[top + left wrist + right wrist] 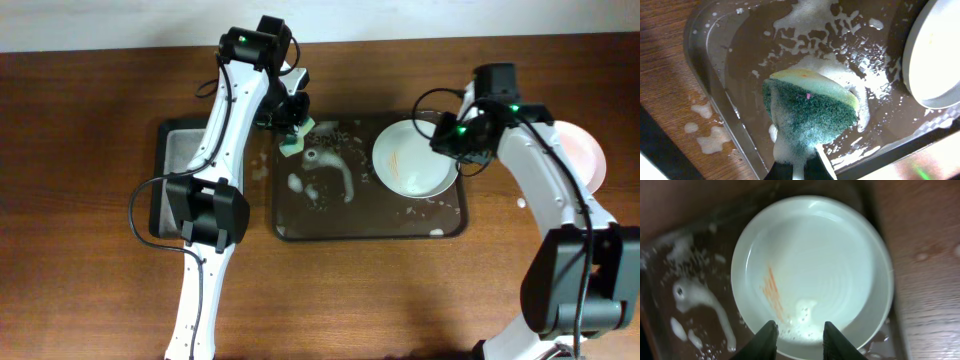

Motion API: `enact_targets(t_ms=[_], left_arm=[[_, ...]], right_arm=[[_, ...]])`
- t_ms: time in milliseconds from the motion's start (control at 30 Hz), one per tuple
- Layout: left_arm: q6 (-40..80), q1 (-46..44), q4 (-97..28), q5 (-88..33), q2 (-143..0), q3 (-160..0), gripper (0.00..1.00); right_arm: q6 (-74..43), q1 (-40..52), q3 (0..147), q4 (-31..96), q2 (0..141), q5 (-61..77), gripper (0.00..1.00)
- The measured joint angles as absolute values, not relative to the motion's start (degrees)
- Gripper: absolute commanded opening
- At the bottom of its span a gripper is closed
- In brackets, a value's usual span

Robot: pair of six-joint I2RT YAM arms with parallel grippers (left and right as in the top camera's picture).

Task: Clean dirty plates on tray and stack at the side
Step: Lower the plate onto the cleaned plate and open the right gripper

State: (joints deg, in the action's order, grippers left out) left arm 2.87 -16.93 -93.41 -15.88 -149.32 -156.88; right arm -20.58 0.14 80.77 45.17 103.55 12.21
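A white plate (pixel 410 160) with an orange streak and some foam lies at the right end of the large dark tray (pixel 370 236). My right gripper (pixel 800 325) hangs open over the plate's (pixel 810 260) far right rim, and the plate's face shows between its fingers. At the tray's far left corner my left gripper (pixel 800 171) is shut on a soapy green-yellow sponge (pixel 810 110), held just above the wet tray floor (pixel 745 65). A second plate (pixel 588 155) rests on the table right of the tray, partly hidden by my right arm.
Foam and water streaks cover the tray floor (pixel 325 185). A smaller dark tray (pixel 172 150) sits to the left, under my left arm. Foam blobs (pixel 710 140) lie on the wooden table beside the tray rim.
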Motion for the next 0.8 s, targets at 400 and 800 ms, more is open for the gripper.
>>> enact_targets(t_ms=[400,800], left_arm=[[3.4,-16.9,-93.2,-14.5,-149.3,-156.9,0.0],[4.1,-16.9,-93.2,-14.5,-149.3,-156.9,0.0]], right_arm=[[-20.5,9.1,80.8,44.2,109.3,8.3,0.33],[-20.6,16.6,80.8,37.8,115.9,6.2,0.33]])
